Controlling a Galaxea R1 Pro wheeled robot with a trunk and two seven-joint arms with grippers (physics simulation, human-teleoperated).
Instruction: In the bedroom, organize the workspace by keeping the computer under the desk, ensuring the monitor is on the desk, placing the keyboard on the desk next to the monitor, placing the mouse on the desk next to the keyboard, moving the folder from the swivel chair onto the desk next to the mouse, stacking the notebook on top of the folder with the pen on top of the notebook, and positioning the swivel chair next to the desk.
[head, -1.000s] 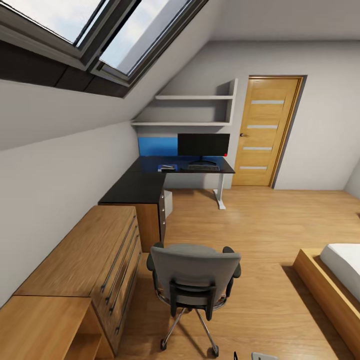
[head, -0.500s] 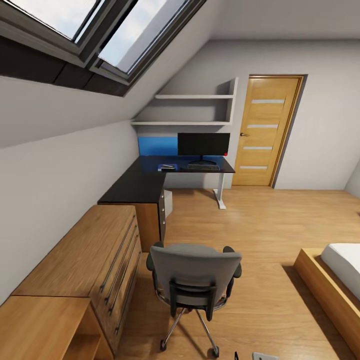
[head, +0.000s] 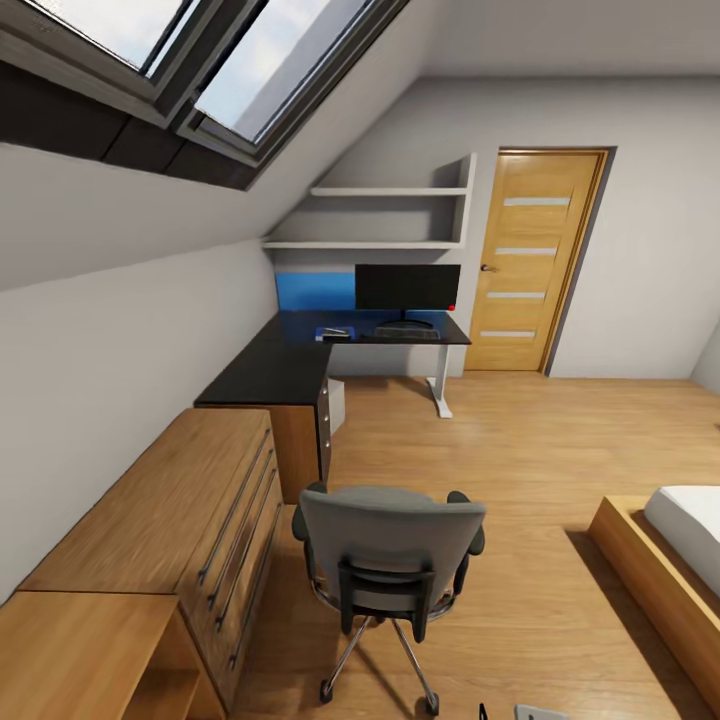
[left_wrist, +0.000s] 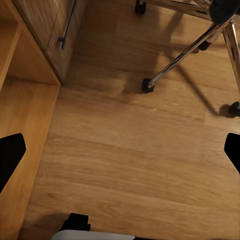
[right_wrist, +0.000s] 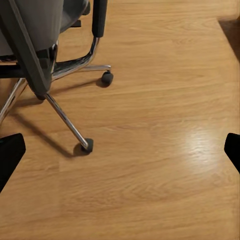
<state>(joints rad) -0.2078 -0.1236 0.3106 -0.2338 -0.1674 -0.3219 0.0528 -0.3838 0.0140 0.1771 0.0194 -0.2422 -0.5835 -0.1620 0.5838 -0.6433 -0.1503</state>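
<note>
The grey swivel chair (head: 388, 545) stands on the floor with its back to me; its seat and the folder are hidden behind the backrest. Further off is the black L-shaped desk (head: 280, 372). On its far wing the monitor (head: 407, 287) stands with the keyboard (head: 407, 333) in front of it. A small flat item (head: 335, 335) lies left of the keyboard, too small to name. The light-grey computer (head: 337, 405) sits under the desk. My left gripper (left_wrist: 120, 152) is open over bare floor near a chair leg (left_wrist: 185, 52). My right gripper (right_wrist: 120, 150) is open beside the chair base (right_wrist: 65, 117).
A light-wood drawer chest (head: 190, 510) runs along the left wall under the sloping roof. A blue upright panel (head: 315, 292) stands behind the desk. A wooden door (head: 535, 260) is at the back right, and a bed (head: 690, 530) is at the right edge.
The whole head view has crept slightly, so the camera has moved. The chair and the things on the desk have not moved.
</note>
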